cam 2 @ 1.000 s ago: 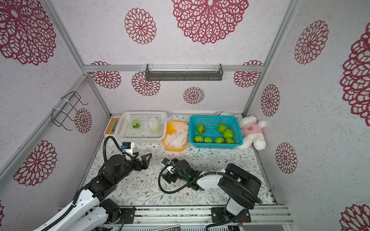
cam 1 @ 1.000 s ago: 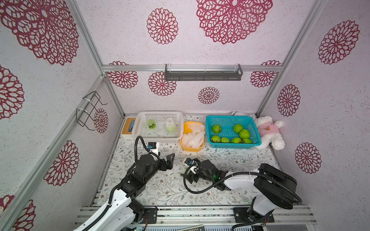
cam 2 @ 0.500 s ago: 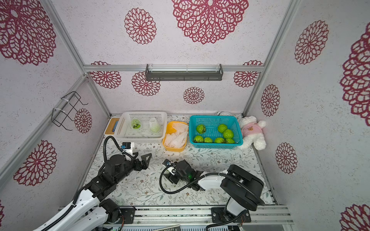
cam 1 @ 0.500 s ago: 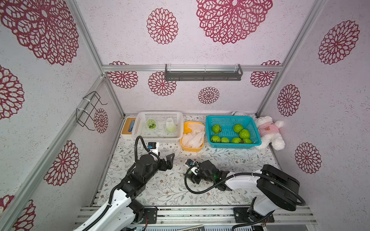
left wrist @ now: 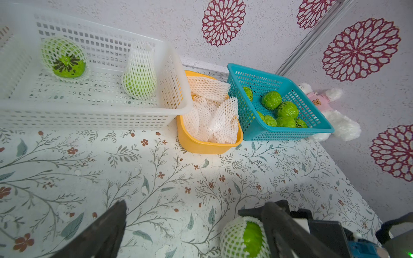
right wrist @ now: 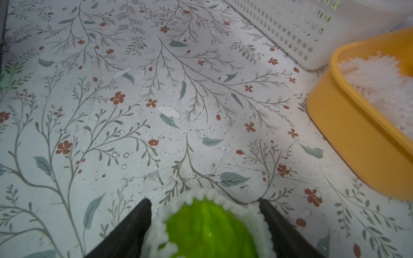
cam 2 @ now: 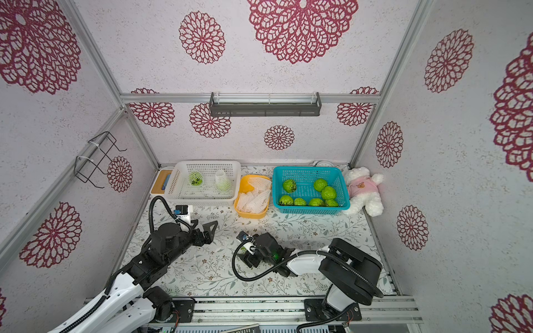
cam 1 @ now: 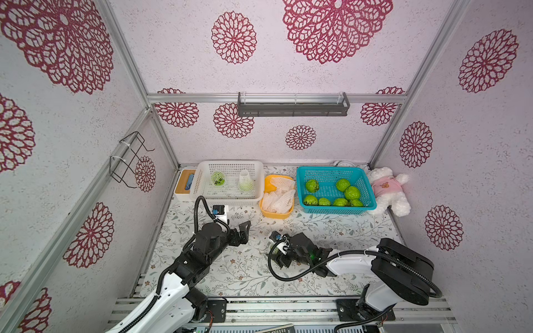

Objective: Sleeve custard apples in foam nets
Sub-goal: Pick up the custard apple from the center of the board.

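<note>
A custard apple (right wrist: 207,230) in a white foam net (right wrist: 257,214) sits low over the table's middle, with my right gripper (right wrist: 203,201) shut on it and a finger pressed on each side of the net. The same sleeved fruit (left wrist: 243,239) appears in the left wrist view. In both top views the right gripper (cam 1: 279,255) mostly hides it. My left gripper (cam 1: 243,232) hovers open and empty to its left. Bare custard apples (cam 1: 343,184) fill the teal basket (cam 1: 337,209). Spare foam nets (cam 1: 278,196) lie in the yellow tub (cam 1: 275,214).
A white perforated basket (cam 1: 230,199) at the back left holds two sleeved fruits (cam 1: 217,178) (cam 1: 245,181). A small wooden-topped box (cam 1: 184,180) stands to its left, and a plush bear (cam 1: 388,190) lies at the back right. Walls close in on three sides.
The right gripper with the sleeved fruit has shifted slightly toward the front. The left arm has not moved.
</note>
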Available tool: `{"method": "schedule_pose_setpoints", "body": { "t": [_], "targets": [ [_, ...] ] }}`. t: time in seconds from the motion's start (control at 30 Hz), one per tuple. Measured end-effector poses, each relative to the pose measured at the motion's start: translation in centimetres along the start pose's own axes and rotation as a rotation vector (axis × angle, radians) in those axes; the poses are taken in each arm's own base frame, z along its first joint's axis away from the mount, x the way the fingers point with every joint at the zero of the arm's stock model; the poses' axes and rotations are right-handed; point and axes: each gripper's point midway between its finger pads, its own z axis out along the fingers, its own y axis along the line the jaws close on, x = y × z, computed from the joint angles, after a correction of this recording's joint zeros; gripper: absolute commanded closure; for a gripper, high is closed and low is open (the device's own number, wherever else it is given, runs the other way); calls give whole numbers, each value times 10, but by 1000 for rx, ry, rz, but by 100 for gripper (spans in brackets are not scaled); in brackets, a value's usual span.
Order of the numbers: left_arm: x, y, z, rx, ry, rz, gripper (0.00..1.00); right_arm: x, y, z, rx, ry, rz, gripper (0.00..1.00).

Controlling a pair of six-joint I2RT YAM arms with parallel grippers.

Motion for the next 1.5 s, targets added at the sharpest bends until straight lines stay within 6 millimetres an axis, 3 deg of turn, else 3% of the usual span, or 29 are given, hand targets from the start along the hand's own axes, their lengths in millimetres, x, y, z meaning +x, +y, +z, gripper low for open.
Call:
{"method": "schedule_pose_setpoints", "body": {
  "t": [0.63,0.77,0.97,1.33,1.43,1.5],
  "targets": [
    [-11,-3,2,-19,6,8,3,20,-4,-12,10,33,-16,10],
    [-7,-1,6,-26,21,8,3,30,-4,-13,10,56,-15,12],
    [-2,-1,12,-35,46,10,3,29,-5,-14,14,54,-20,19],
    [-10,-6,12,-18,30,12,3,14,-8,-24,21,16,-5,25],
    [-12,-10,11,3,22,37,3,-6,-18,-36,38,-24,46,25],
    [-18,-18,8,35,-3,66,3,-36,-32,-49,58,-84,108,25]
  ]
}}
